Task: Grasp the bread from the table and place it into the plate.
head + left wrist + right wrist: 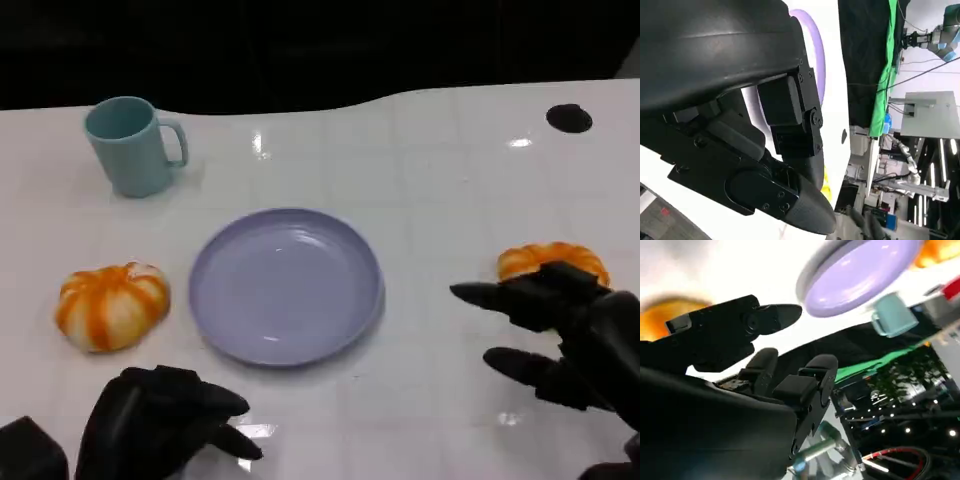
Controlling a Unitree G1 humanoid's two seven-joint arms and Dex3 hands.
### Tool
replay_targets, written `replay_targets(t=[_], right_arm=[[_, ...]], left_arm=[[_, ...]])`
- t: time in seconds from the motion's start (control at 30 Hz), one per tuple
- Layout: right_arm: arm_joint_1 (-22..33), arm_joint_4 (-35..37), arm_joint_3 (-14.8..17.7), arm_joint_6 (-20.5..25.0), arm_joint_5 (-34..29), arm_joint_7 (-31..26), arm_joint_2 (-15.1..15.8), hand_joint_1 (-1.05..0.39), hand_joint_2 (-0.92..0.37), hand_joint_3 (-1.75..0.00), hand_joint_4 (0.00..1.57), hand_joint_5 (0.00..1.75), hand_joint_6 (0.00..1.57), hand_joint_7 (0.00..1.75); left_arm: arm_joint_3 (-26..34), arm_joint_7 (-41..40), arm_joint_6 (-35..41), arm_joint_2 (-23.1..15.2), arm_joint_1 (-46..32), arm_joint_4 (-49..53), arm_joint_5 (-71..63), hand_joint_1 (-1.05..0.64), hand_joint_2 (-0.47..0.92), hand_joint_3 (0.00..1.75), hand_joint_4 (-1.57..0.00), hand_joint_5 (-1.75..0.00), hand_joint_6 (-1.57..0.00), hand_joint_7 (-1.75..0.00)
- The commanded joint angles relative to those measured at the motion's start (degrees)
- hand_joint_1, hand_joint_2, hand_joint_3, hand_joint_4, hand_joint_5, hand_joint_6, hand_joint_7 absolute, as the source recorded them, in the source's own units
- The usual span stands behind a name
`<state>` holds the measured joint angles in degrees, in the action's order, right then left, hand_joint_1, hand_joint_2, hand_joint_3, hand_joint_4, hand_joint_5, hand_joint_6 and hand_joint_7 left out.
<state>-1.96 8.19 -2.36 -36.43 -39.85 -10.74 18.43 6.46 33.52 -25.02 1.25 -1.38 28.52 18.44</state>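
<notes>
Your right hand (560, 335) is spread wide, empty, over the orange-glazed bread roll (553, 260); closing early knocks it further from the lavender plate (286, 285).

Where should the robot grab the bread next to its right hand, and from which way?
Probably from above, across the rounded sides of the bread. It lies low on the white table, a domed orange-striped loaf, so fingers can close on opposite edges. The right hand is open just in front of it, partly covering its near edge, and looks best placed to reach it. The purple plate waits toward the left hand's side.
</notes>
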Motion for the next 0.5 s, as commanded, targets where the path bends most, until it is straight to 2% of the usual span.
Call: replay_targets(t=[0.03, 0.13, 0.3, 0.5], right_arm=[[0.02, -4.40, 0.49, 5.96, -5.75, -1.66, 3.31, -0.47, -0.89, -0.04, 0.23, 0.52, 0.54, 0.00], [0.08, -7.25, 0.05, 10.86, -9.88, -1.13, 4.83, -0.50, -0.88, -0.02, 0.19, 0.52, 0.50, 0.00], [0.46, -12.74, -1.23, 19.95, -15.75, 3.22, 6.67, -0.58, -0.92, -0.03, 0.01, 0.60, 0.37, 0.00], [0.04, -17.32, -3.23, 27.96, -18.21, 10.68, 7.69, -0.60, -0.90, -0.02, 0.00, 0.51, 0.32, 0.00]], left_arm=[[0.13, 0.24, 0.04, -0.79, -0.06, -0.45, 0.22, -1.05, 0.77, 0.00, -1.57, -0.35, -1.57, -0.14], [0.02, 0.03, -0.01, -0.72, -0.16, -0.59, 0.12, -1.05, 0.77, 0.00, -1.57, -0.35, -1.57, -0.14], [-0.02, -0.03, -0.09, -0.70, -0.09, -0.37, 0.08, -1.05, 0.77, 0.00, -1.57, -0.35, -1.57, -0.14], [-0.08, -0.40, 0.26, -0.63, -0.16, -0.69, -0.02, -1.05, 0.77, 0.00, -1.57, -0.36, -1.57, -0.15]])
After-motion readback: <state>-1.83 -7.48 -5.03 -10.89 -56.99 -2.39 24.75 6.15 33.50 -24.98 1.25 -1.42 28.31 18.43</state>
